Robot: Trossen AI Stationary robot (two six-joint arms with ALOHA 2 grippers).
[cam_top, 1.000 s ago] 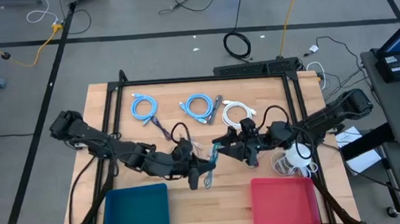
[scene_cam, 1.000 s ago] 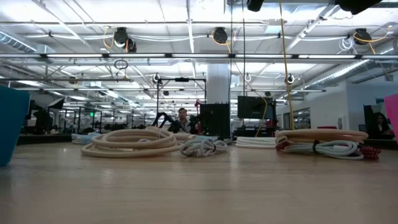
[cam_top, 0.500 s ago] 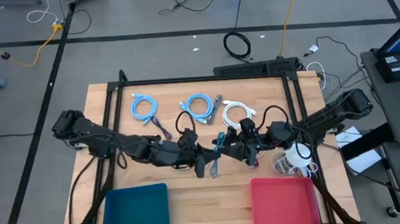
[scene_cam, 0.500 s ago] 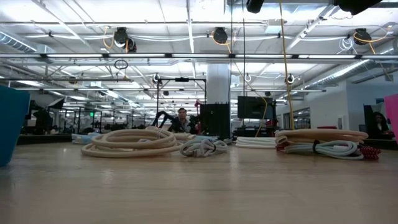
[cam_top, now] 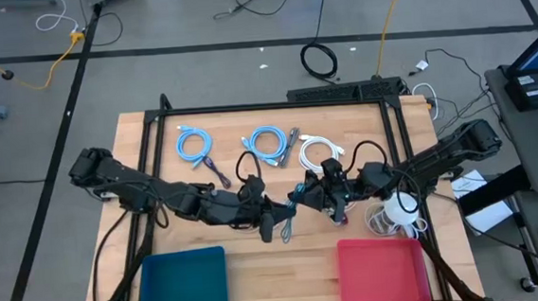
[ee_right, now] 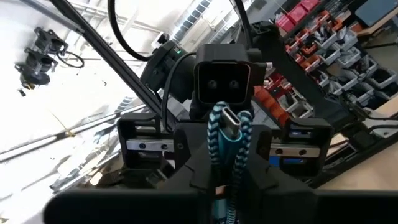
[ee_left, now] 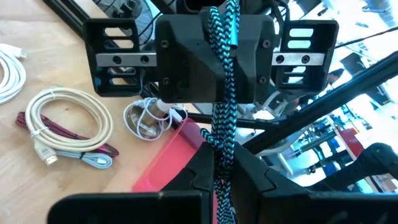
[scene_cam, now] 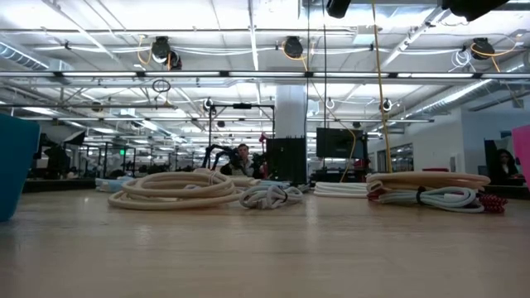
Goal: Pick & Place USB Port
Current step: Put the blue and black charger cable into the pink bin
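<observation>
A teal-and-black braided USB cable [cam_top: 288, 214] hangs in the air between my two grippers, over the middle of the table. My left gripper [cam_top: 272, 219] comes from the table's left and is shut on one end of the cable. My right gripper [cam_top: 300, 200] faces it from the right and is shut on the other end. In the right wrist view the cable's silver plug [ee_right: 229, 118] sticks out past my right fingers. In the left wrist view the cable [ee_left: 222, 118] runs from my left fingers across to the right gripper [ee_left: 224, 59]. My left gripper pinches the braided cable [ee_left: 221, 163] between its two fingers, coming level from the table's left. The cable runs on past the fingertips to the other gripper, clear of the table. My right gripper pinches a doubled stretch of the cable [ee_right: 227, 163] just behind the silver plug, level from the table's right. The plug end stands out beyond the fingertips, clear of the table.
A blue bin [cam_top: 183, 285] and a red bin [cam_top: 384, 268] stand at the near edge. Two blue coiled cables [cam_top: 193, 144] [cam_top: 268, 143] and a white coil [cam_top: 321, 152] lie at the back, with another white coil [cam_top: 388, 220] by the red bin.
My left gripper has carried the cable toward the table's right and a little toward the far edge, up to the right gripper. My right gripper has shut on the cable's plug end.
</observation>
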